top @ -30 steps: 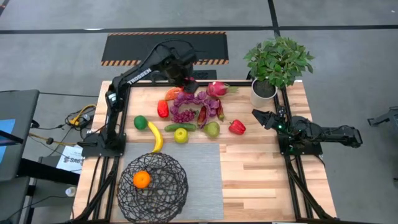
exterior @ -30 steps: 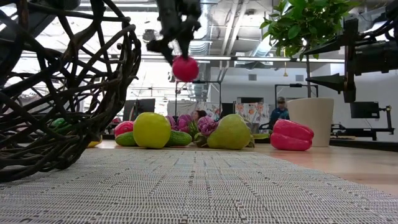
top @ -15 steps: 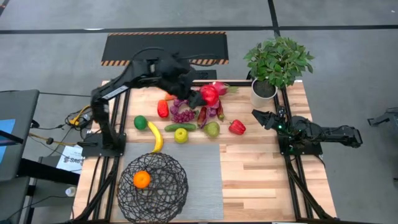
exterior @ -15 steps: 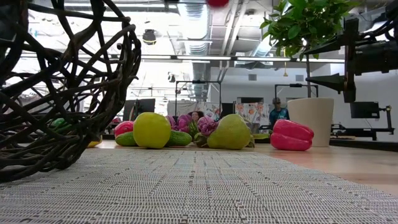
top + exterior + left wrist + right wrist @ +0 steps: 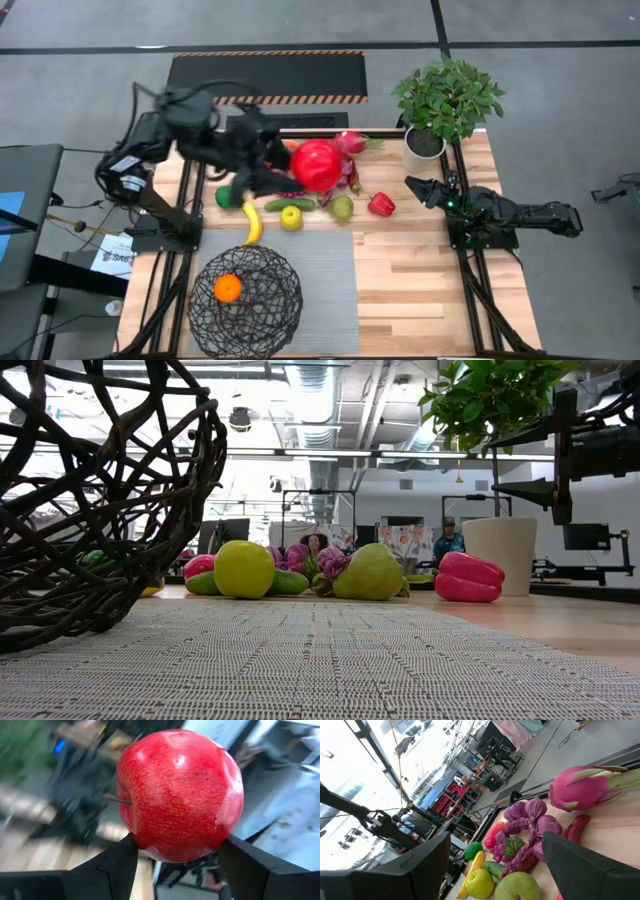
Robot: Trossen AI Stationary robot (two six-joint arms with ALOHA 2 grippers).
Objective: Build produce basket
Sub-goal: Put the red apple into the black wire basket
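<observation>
Overhead, left fingers [image 5: 125,865] gripping red apple [image 5: 316,165], produce pile [image 5: 310,195] beneath

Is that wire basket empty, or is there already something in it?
Not empty. The basket holds one orange. The left end effector grips a red apple, not yet over the basket.

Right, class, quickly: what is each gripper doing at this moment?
Left gripper: closed on the red apple, held above the table.
Right gripper: open, holding nothing, parked near the plant pot.
</observation>
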